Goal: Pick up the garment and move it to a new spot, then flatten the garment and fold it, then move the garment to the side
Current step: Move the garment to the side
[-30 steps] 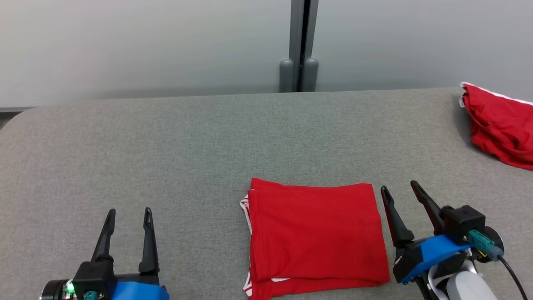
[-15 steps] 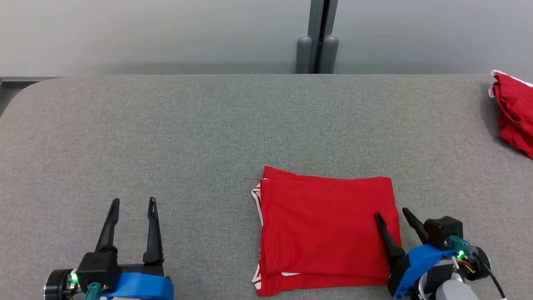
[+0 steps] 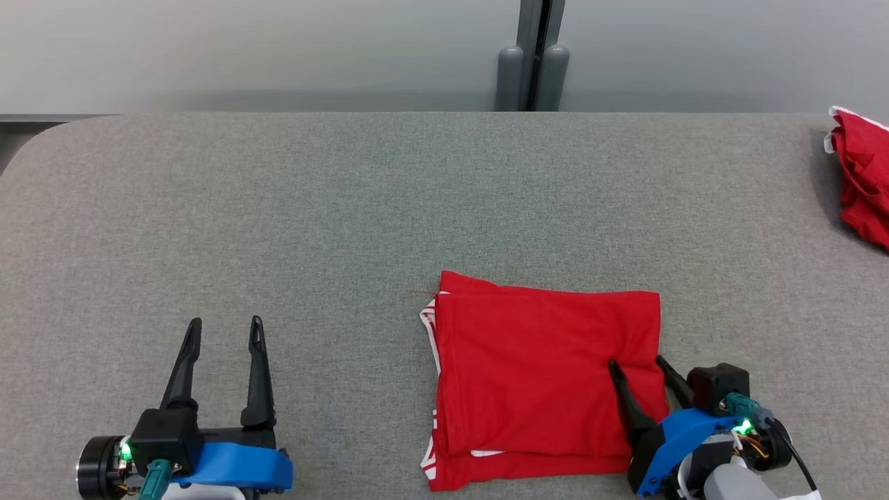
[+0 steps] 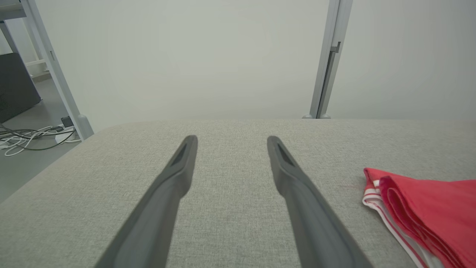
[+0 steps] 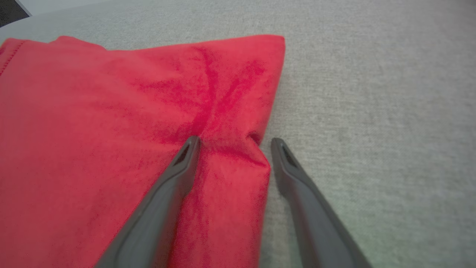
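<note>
Right gripper point(image 3: 637, 362), jaws wide, straddles the garment's point(image 3: 542, 375) right edge. One finger point(image 5: 174, 178) presses into the cloth and creases it, the other over bare table point(image 3: 347, 208) just beside. Nothing clamped. Left gripper point(image 3: 226, 322) wide open, empty, well left of it. Garment folded, near front, right of centre. Far right: red cloth point(image 3: 865, 180).

The crumpled red cloth point(image 3: 861, 173) at the far right was cut off by the head view's right edge. The folded red garment point(image 4: 431, 208) ran past the left wrist view's right and bottom edges. Part of its right edge lay hidden beneath one finger of the right gripper point(image 3: 635, 360).
</note>
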Robot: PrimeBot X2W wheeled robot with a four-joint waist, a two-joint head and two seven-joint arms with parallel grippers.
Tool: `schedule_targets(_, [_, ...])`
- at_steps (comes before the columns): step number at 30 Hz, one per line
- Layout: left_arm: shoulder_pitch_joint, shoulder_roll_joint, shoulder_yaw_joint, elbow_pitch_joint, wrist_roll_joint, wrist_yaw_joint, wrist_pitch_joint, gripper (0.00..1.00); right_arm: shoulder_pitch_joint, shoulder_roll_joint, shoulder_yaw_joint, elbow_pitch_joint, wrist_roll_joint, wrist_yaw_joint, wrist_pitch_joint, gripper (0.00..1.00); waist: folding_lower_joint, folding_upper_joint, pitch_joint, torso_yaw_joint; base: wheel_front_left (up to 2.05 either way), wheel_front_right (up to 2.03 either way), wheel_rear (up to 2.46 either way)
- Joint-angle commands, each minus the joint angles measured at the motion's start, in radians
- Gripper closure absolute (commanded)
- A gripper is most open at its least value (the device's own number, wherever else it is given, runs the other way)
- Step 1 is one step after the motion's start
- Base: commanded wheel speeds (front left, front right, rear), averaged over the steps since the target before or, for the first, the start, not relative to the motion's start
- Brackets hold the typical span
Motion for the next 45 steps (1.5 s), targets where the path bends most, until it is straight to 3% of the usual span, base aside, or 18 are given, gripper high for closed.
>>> schedule_targets(1, [-0.011, -0.001, -0.001, 0.003, -0.006, 0.004, -0.004, 0.00, -0.007, 0.014, 0.017, 0.020, 0.005, 0.001, 0.003, 0.00, 0.0000, -0.0001, 0.001, 0.001, 0.00, 0.00, 0.00])
schedule_targets(3, [-0.013, -0.002, -0.002, 0.004, -0.007, 0.005, -0.004, 0.00, -0.016, 0.017, 0.038, 0.034, 0.026, 0.002, -0.003, 0.00, 0.0000, -0.0001, 0.003, 0.002, 0.00, 0.00, 0.00])
schedule_targets(4, [-0.014, -0.001, -0.002, 0.005, -0.008, 0.005, -0.004, 0.00, -0.020, 0.018, 0.044, 0.039, 0.037, 0.002, -0.004, 0.79, 0.0000, -0.0001, 0.003, 0.002, 0.00, 0.00, 0.00])
schedule_targets(5, [-0.015, -0.002, -0.002, 0.005, -0.009, 0.006, -0.004, 0.00, -0.026, 0.019, 0.049, 0.044, 0.045, 0.002, -0.009, 1.00, 0.0000, -0.0001, 0.003, 0.003, 0.00, 0.00, 0.00])
schedule_targets(18, [-0.024, -0.002, -0.006, -0.017, -0.014, 0.008, -0.004, 0.00, -0.106, -0.074, 0.047, 0.010, 0.065, 0.000, -0.054, 1.00, 0.0000, -0.0001, 0.018, -0.007, 0.00, 0.00, 0.00])
schedule_targets(36, [-0.095, 0.020, -0.015, -0.063, 0.028, -0.007, -0.004, 0.00, -0.107, -0.124, -0.030, -0.094, 0.092, 0.001, -0.058, 1.00, 0.0000, -0.0001, 0.134, -0.242, 0.00, 0.00, 0.00])
schedule_targets(45, [-0.133, 0.027, -0.025, -0.076, 0.037, -0.010, -0.004, 0.00, -0.133, -0.143, -0.030, -0.142, 0.068, 0.001, -0.058, 1.00, 0.0000, -0.0001, 0.176, -0.269, 0.00, 0.00, 0.00])
